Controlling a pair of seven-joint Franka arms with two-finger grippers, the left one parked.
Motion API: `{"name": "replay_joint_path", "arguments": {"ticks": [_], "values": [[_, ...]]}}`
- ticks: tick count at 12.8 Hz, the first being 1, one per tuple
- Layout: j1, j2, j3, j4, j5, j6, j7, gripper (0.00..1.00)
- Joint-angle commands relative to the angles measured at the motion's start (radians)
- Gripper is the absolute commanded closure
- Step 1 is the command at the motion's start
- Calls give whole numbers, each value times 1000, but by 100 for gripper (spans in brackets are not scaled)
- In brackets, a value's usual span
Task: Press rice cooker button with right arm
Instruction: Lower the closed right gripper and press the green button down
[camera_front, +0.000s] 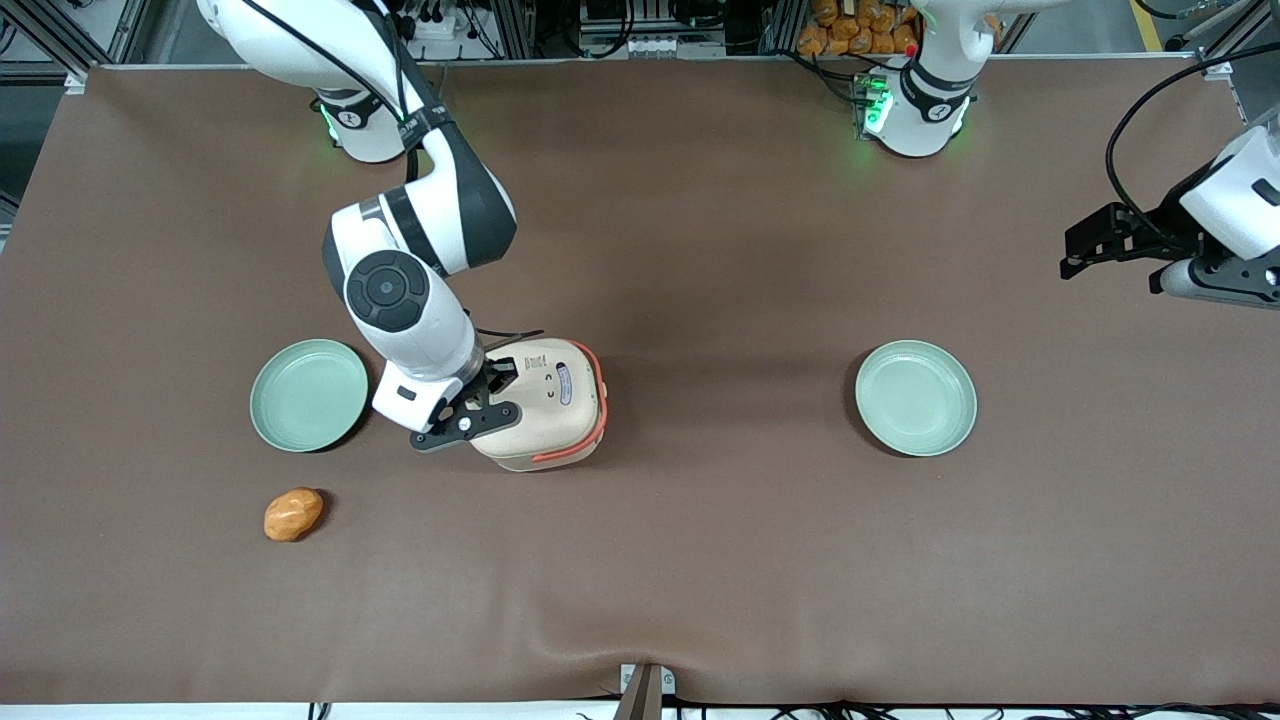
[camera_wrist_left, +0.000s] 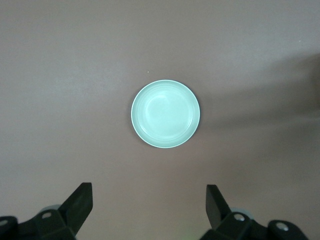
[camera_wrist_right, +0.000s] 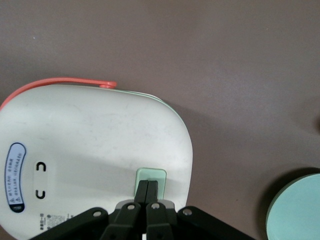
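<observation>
The rice cooker is cream-beige with a coral-orange handle; its lid is closed. It stands mid-table between the two green plates. In the right wrist view the cooker fills much of the frame, with a pale green button near its edge. My right arm reaches down over the cooker's edge. Its gripper is shut, and in the right wrist view the gripper has its fingertips together on the green button.
A mint-green plate lies beside the cooker toward the working arm's end, also in the right wrist view. A second plate lies toward the parked arm's end, also in the left wrist view. An orange-brown bread roll lies nearer the front camera.
</observation>
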Motion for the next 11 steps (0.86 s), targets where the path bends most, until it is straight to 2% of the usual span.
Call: {"name": "replay_joint_path", "arguments": {"ticks": [1, 11], "values": [[-6, 1, 2, -5, 13, -4, 26, 100], [-6, 25, 2, -48, 15, 53, 50, 100]]}}
